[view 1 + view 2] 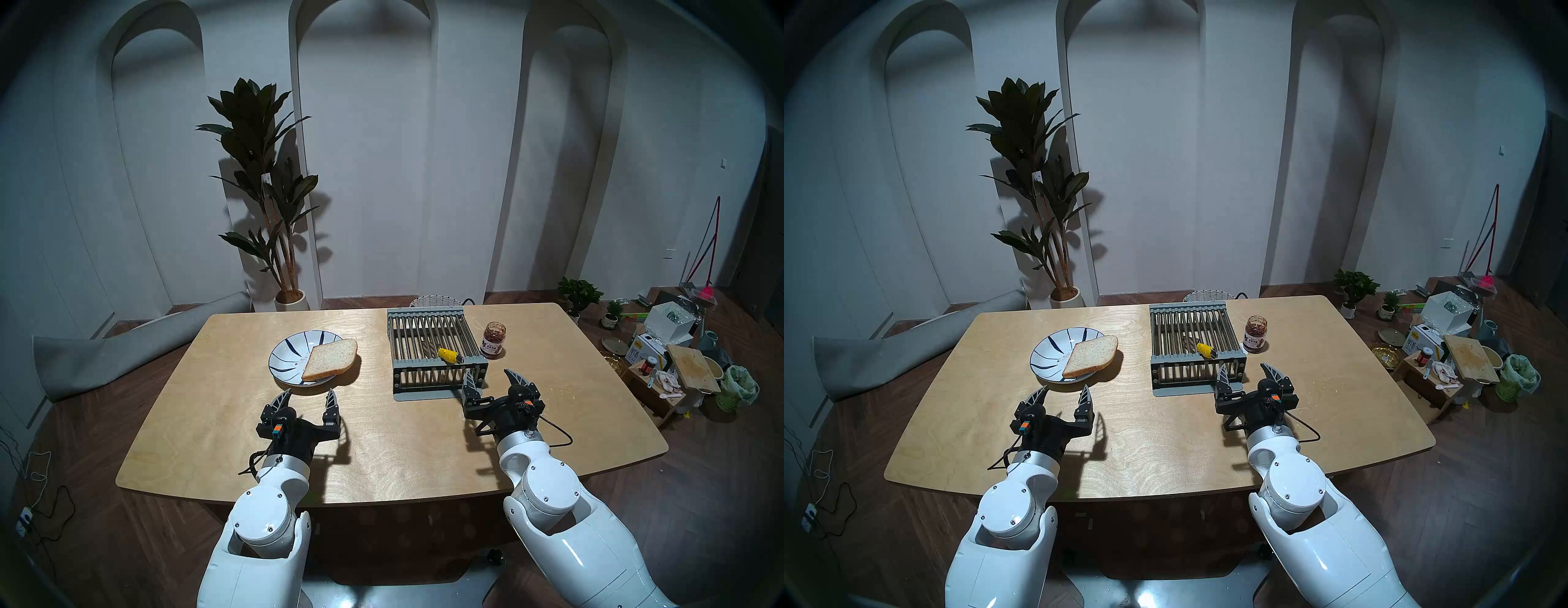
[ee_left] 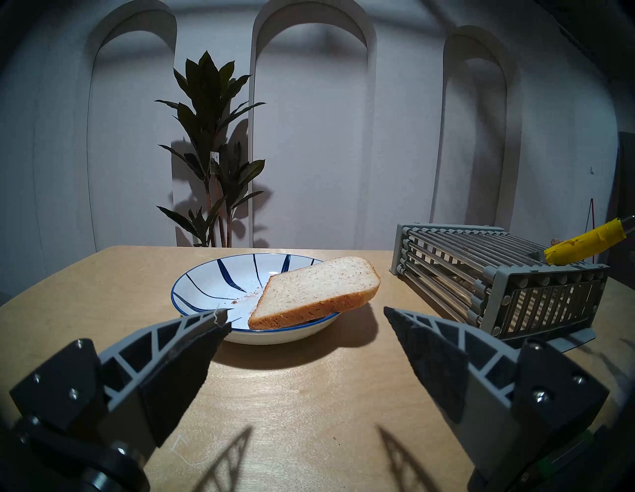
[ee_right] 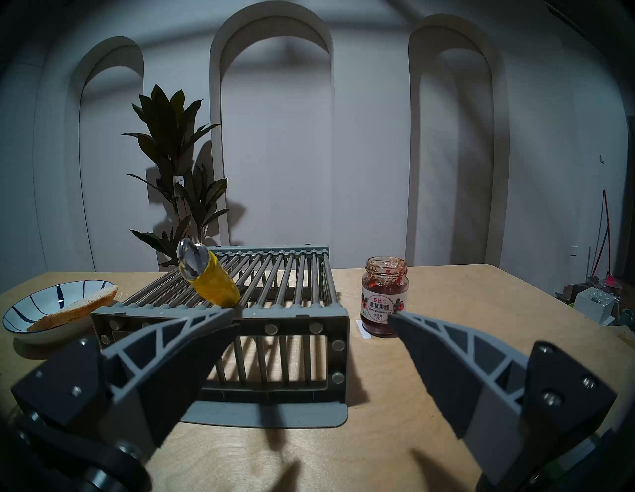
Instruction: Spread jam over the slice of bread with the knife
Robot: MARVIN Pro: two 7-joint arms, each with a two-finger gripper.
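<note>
The slice of bread (image 1: pixel 331 358) leans on the right rim of a white plate with blue stripes (image 1: pixel 288 352), overhanging it. The knife's yellow handle (image 1: pixel 449 355) sticks up from the near right of the grey slatted rack (image 1: pixel 432 335); its blade is hidden between the bars. An uncapped jar of red jam (image 1: pixel 493 339) stands just right of the rack. My left gripper (image 1: pixel 309 397) is open, hovering a little in front of the plate. Open as well, my right gripper (image 1: pixel 492 377) sits at the rack's near right corner, short of the jar. Neither holds anything.
The oval wooden table (image 1: pixel 382 458) ends close behind the rack. A tall potted plant (image 1: pixel 263 191) stands past the far edge. Boxes, a cutting board and small pots clutter the floor at the right (image 1: pixel 670 361). A rolled grey mat (image 1: pixel 127 339) lies left.
</note>
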